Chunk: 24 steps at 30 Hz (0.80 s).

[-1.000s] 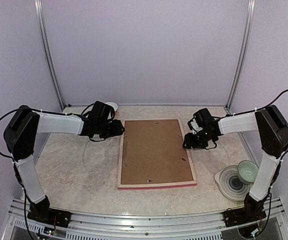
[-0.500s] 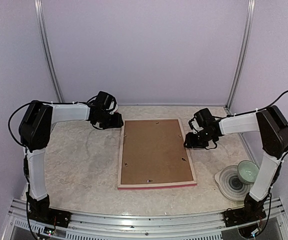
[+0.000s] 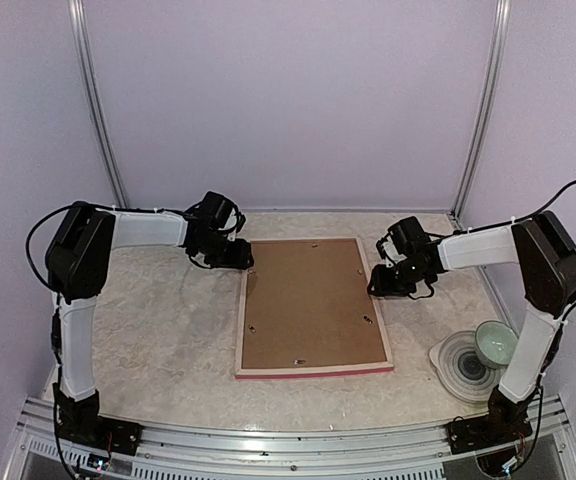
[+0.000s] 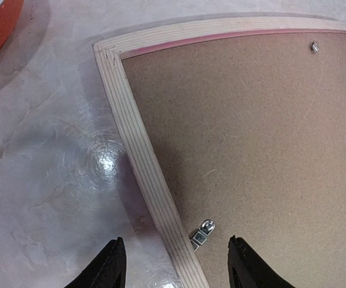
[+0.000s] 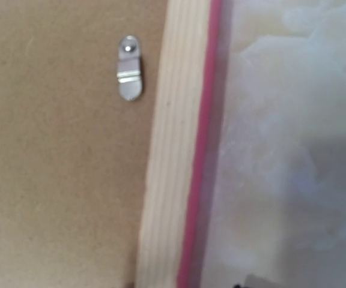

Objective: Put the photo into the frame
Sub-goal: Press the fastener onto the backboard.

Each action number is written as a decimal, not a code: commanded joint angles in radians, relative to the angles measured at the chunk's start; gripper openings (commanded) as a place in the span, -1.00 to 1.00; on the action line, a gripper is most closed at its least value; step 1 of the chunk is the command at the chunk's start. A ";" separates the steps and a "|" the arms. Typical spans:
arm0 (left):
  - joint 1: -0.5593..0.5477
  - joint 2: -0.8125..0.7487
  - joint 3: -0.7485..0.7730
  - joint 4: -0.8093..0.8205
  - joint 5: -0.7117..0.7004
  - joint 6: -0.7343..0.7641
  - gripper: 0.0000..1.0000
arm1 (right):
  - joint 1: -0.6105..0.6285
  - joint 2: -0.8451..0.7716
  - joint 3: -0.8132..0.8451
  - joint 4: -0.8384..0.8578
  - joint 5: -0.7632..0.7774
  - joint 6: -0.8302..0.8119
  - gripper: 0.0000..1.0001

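frame (image 4: 141, 162) face down, pale wooden back, pink edge, brown backing board (image 4: 251, 138)

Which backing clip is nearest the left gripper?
The clip by the frame rail, right at the left gripper in its wrist view; the other clip sits far across the backing board.

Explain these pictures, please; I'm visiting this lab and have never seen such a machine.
Two robot arms stand at the near edge of a table. The wide picture comes from a camera above; the closer two from cameras on each wrist. A frame lies back up, its brown backing board and metal clips showing. A bowl and plate sit at the right. The left fingers are open astride the frame's edge, holding nothing. The right fingers hover by the opposite edge; their opening isn't clear.
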 commanded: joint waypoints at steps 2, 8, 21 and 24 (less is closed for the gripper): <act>-0.012 0.018 0.017 -0.040 0.019 0.042 0.17 | 0.009 0.014 0.000 0.019 -0.015 -0.005 -0.19; -0.014 0.031 0.016 -0.051 0.022 0.051 0.16 | 0.009 0.026 0.001 0.018 -0.028 -0.006 -0.20; -0.020 0.046 0.026 -0.072 -0.013 0.045 0.08 | 0.009 0.021 -0.004 0.020 -0.039 -0.006 -0.21; -0.019 0.051 0.027 -0.068 -0.021 0.042 0.04 | 0.009 0.017 -0.004 0.020 -0.038 -0.008 -0.22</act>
